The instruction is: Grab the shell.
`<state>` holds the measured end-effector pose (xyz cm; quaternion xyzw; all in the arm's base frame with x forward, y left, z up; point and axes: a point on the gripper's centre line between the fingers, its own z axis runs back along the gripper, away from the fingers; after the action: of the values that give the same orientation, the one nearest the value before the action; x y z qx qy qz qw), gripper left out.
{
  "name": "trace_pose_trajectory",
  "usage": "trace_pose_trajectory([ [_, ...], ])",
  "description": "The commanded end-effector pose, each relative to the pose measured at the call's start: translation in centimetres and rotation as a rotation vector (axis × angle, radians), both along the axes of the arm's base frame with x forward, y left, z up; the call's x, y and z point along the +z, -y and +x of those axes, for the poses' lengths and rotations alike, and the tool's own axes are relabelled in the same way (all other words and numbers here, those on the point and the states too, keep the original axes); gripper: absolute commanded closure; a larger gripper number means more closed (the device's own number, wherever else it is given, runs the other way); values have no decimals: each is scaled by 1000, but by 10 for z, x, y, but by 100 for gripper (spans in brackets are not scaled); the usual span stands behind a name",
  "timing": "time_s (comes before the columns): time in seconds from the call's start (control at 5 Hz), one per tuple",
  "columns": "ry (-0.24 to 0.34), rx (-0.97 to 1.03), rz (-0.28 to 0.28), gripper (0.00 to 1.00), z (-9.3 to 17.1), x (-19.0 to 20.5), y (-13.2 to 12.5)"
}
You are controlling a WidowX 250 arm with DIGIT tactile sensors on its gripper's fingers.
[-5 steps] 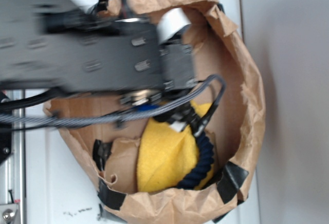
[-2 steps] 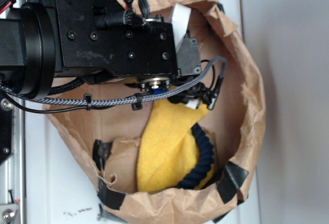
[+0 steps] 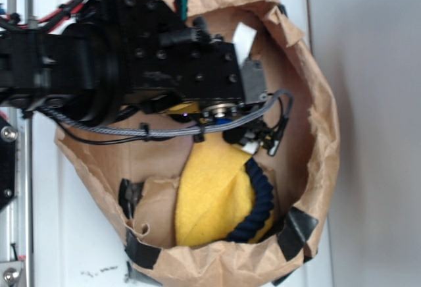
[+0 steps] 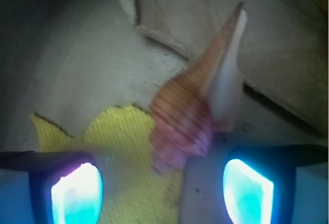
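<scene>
Exterior view first: your arm (image 3: 131, 63) reaches in from the left across the upper half of a crumpled brown paper bag (image 3: 316, 89), whose rim is patched with black tape (image 3: 297, 231). The wrist housing hangs over the bag's opening, and a braided grey cable (image 3: 158, 131) runs under it. Below the arm, inside the bag, a yellow cloth (image 3: 214, 198) lies folded, with a dark blue rope (image 3: 260, 198) curving along its right edge and touching it. From this angle you cannot see the gripper's fingers or the shell — the arm's body covers both.

Wrist view: the gripper (image 4: 159, 190) is spread wide, its two fingers showing as dark blocks at the bottom corners, each with a glowing blue-white pad (image 4: 77, 193). Nothing sits between them at pad level. The shell (image 4: 198, 106) lies just ahead of the gap, slightly right of centre. Its orange-brown ribbed whorls point toward the fingers, and its long pale spike and lip run away to the upper right. The blunt ribbed end rests at the edge of the yellow cloth (image 4: 113, 147), which spreads toward the left finger; the spike lies over the bag's grey-brown floor (image 4: 77, 54). A torn flap of brown paper (image 4: 288, 44) crosses the upper right behind the spike. You cannot tell from this blurred frame whether the right finger touches the shell.
</scene>
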<state>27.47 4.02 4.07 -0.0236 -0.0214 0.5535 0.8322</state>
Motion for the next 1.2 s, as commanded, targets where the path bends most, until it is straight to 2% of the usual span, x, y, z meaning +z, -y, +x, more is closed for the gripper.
trace_pose_trajectory([
  [0.0,46,90,83,0,9,9,-21],
  [0.2,42,88,105,0,5,6,-24],
  [0.4,33,91,83,0,-3,10,-30],
  [0.6,32,94,39,0,-10,21,-35],
  [0.8,21,101,43,0,-14,17,-40],
  [1.0,16,112,97,0,-9,1,-38],
])
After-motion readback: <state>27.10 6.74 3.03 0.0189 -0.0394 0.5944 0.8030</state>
